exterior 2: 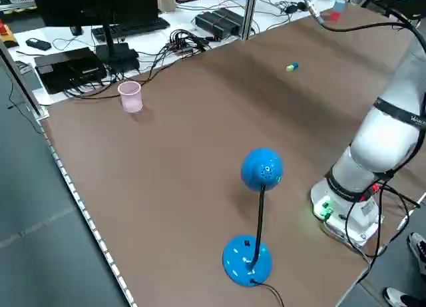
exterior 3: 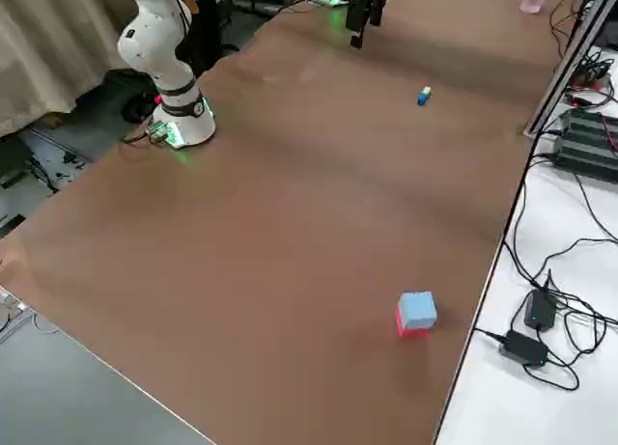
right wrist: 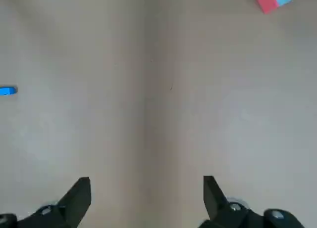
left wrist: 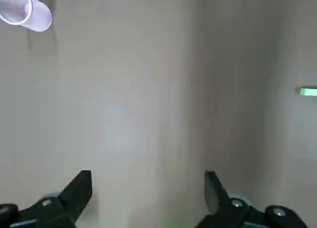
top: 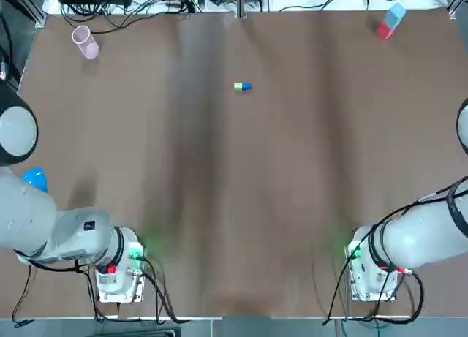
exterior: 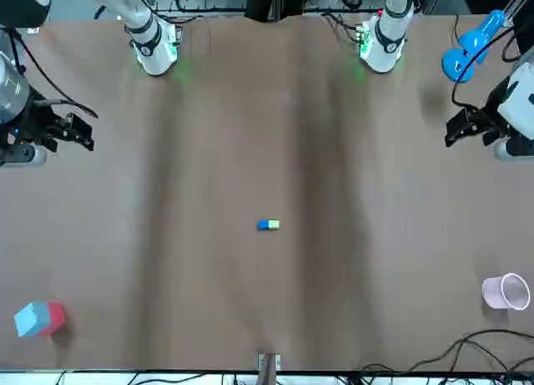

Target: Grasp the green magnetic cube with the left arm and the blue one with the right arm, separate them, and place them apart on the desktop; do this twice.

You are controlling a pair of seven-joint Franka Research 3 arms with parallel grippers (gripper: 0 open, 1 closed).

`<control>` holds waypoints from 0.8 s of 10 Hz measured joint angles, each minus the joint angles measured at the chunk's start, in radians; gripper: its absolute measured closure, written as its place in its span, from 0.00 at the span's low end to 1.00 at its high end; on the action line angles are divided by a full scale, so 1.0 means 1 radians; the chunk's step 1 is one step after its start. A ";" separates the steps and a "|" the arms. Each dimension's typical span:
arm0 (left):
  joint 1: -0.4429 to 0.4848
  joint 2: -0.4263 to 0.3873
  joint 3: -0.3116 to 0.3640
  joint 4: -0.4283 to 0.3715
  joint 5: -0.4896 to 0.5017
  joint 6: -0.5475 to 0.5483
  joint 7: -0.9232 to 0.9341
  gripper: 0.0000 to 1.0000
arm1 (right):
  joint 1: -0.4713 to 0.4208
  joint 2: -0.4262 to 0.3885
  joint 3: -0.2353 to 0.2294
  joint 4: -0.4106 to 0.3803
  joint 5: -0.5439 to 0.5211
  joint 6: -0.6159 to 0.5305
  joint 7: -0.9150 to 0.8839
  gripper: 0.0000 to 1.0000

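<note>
Green cube [top: 238, 86] against blue cube [top: 246, 87]

The top camera looked down on the table [top: 234, 205]; the front camera faced the robot from across it. Side cameras looked diagonally down, wrist cameras at the table from well above. Top and front shared the cube pair [top: 242, 87] and pink cup [top: 85, 42].

Only a sliver of the small green magnetic cube [left wrist: 308, 92] reaches you in the left wrist view; the picture's edge cuts it. The small blue magnetic cube [right wrist: 8, 91] is clipped likewise in the right wrist view. Overhead, the pair is too small to show any gap. The pink plastic cup [left wrist: 25, 11], by the tabletop's far left corner, is cropped too.
</note>
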 joint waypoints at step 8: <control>-0.039 0.130 -0.008 -0.010 -0.004 0.149 -0.239 0.00 | 0.000 0.000 0.000 0.000 0.000 0.000 0.000 0.00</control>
